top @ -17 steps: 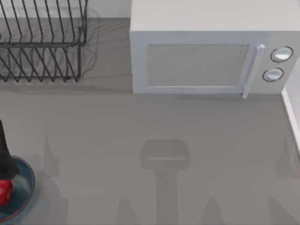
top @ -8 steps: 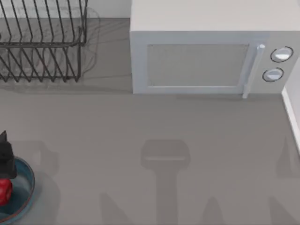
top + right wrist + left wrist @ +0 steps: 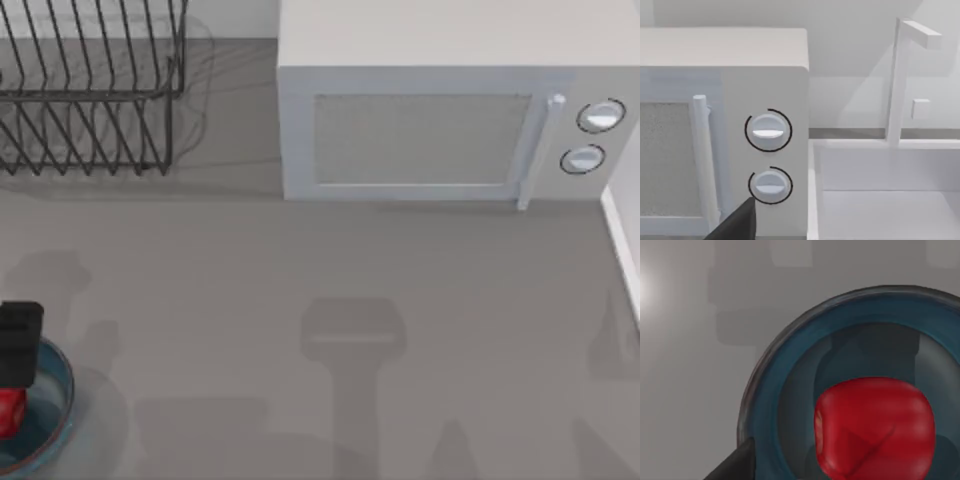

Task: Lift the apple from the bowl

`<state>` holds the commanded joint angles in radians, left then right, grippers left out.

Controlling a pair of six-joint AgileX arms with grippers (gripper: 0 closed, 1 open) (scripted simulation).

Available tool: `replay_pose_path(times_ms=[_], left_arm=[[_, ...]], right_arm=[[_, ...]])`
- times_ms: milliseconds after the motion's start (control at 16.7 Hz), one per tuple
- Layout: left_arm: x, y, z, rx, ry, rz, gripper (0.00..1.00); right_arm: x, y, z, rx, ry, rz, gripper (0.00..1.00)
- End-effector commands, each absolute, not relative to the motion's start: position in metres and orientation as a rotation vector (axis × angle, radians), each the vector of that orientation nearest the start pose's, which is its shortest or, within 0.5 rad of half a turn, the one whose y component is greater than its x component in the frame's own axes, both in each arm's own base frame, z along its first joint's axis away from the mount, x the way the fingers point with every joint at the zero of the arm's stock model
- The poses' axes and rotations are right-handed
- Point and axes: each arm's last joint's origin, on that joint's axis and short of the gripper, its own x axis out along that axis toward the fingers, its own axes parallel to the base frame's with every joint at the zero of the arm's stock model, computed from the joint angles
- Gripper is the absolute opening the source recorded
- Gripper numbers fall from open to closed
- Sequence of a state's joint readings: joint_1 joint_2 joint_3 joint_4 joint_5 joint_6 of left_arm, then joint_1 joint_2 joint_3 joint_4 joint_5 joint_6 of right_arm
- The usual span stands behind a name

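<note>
A: Where is the apple (image 3: 9,412) now?

B: It lies inside the bowl (image 3: 62,400), which stands at the left edge of the bench (image 3: 330,280), near the front left corner. In the left wrist view the apple (image 3: 874,427) rests on the blue-teal floor of the bowl (image 3: 790,370).

A: And the left gripper (image 3: 18,345)?

B: It hangs over the bowl, right above the apple, at the left edge of the bench. One dark fingertip (image 3: 735,465) shows in the left wrist view, beside the bowl's rim. I cannot tell whether its jaws stand open or closed, and I cannot tell if they touch the fruit.

A: What about the right arm?

B: Its wrist camera looks at the microwave (image 3: 725,130) with two round knobs (image 3: 768,131) and, beside it, a white sink (image 3: 885,195) with a faucet (image 3: 900,75). A dark fingertip (image 3: 737,225) shows there; the state of the jaws I cannot tell.

A: Anything else on the bench?

B: A wire dish rack (image 3: 90,90) at the back left corner, and the microwave (image 3: 440,110) along the back edge.
</note>
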<state>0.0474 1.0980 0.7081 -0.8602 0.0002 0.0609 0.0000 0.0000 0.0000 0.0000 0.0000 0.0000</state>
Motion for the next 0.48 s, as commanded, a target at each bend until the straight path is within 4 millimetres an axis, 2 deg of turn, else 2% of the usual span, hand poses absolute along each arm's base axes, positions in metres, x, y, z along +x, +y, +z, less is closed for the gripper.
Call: replay_pose_path(times_ms=[240, 480], left_arm=[[0.212, 0.013, 0.2, 0.018, 1.505, -0.011, 1.0], [0.22, 0.014, 0.199, 0.016, 1.571, -0.016, 1.0]], right_arm=[[0.106, -0.001, 0.16, 0.0, 0.0, 0.0, 1.0], [0.106, -0.001, 0.16, 0.0, 0.0, 0.0, 1.0]])
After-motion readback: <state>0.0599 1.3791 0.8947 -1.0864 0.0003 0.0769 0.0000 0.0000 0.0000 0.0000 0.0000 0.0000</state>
